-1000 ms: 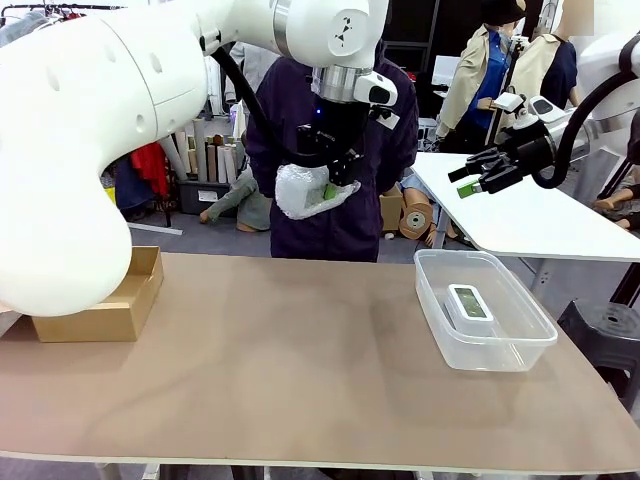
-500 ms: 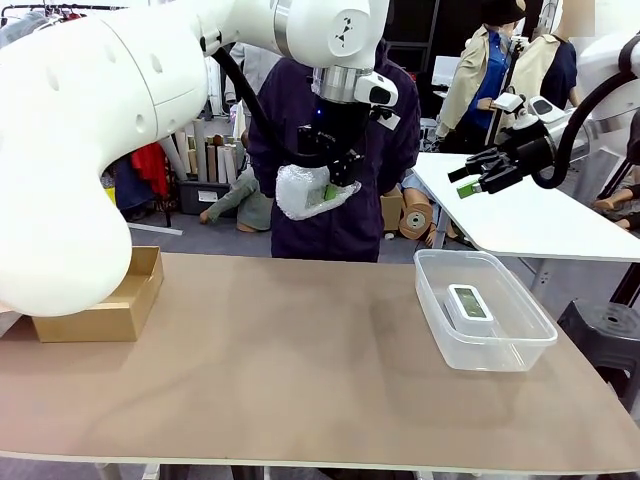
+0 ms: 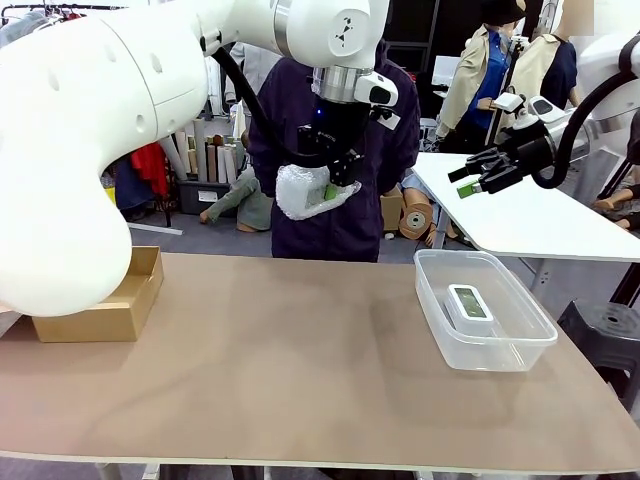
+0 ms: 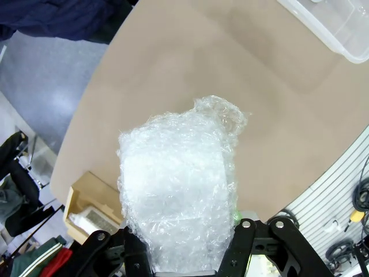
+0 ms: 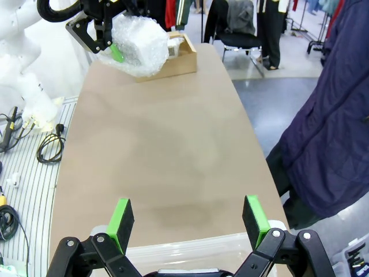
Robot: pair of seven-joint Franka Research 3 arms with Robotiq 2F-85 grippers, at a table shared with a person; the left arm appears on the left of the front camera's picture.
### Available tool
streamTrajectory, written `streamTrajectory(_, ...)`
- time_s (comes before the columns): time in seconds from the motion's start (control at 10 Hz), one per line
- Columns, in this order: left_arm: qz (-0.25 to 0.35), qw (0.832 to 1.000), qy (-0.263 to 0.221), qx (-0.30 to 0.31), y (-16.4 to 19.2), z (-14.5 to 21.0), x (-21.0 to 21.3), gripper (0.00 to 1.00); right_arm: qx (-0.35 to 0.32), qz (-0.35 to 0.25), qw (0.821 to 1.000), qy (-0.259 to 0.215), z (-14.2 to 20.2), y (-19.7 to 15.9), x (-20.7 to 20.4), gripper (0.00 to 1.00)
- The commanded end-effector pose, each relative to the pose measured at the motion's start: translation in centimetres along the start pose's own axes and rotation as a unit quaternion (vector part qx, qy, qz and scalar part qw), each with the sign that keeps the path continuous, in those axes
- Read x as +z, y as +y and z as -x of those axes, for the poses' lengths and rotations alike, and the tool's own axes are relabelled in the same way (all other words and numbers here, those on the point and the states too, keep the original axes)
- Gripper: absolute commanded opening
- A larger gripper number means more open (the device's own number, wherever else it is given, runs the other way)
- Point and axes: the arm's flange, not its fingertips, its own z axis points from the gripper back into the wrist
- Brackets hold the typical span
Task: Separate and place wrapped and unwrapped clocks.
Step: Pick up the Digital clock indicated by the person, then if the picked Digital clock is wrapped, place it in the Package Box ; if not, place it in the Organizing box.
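Observation:
My left gripper (image 3: 326, 186) is shut on a wrapped clock (image 3: 308, 190), a white bubble-wrap bundle held high above the table's far edge, in front of the person. In the left wrist view the bundle (image 4: 179, 184) sits between the fingers and hides the pads. The right wrist view shows the same bundle (image 5: 136, 41) far off. The unwrapped clock (image 3: 469, 303), white with a grey-green screen, lies in a clear plastic tub (image 3: 440, 320) on the right. My right gripper (image 3: 470, 180) hangs open and empty in the air above and beyond the tub, its green pads (image 5: 120, 217) wide apart.
An open cardboard box (image 3: 110, 305) stands at the table's left edge, with something whitish inside (image 4: 92, 219). A person in a dark jacket (image 3: 390, 200) stands at the far side. A white table (image 3: 530, 220) is behind on the right.

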Motion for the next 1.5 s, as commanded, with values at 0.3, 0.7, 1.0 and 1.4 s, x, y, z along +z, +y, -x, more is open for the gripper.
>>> streamTrajectory(0.3,0.005,1.0,0.0,-0.002,0.2,0.3,0.5,0.0,0.002,-0.001,1.0,-0.002,-0.2,0.1,0.0,1.0)
streamTrajectory(0.7,0.0,1.0,0.0,0.0,0.0,0.0,0.0,0.0,0.002,-0.001,1.0,-0.002,-0.2,0.1,0.0,1.0)
streamTrajectory(1.0,0.043,0.994,0.101,0.002,0.6,5.3,2.4,0.0,0.002,-0.001,1.0,-0.002,-0.2,0.1,0.0,1.0)
streamTrajectory(1.4,0.093,0.99,0.103,0.025,4.0,13.6,7.4,0.0,0.002,-0.001,1.0,-0.002,-0.2,0.1,0.0,1.0)
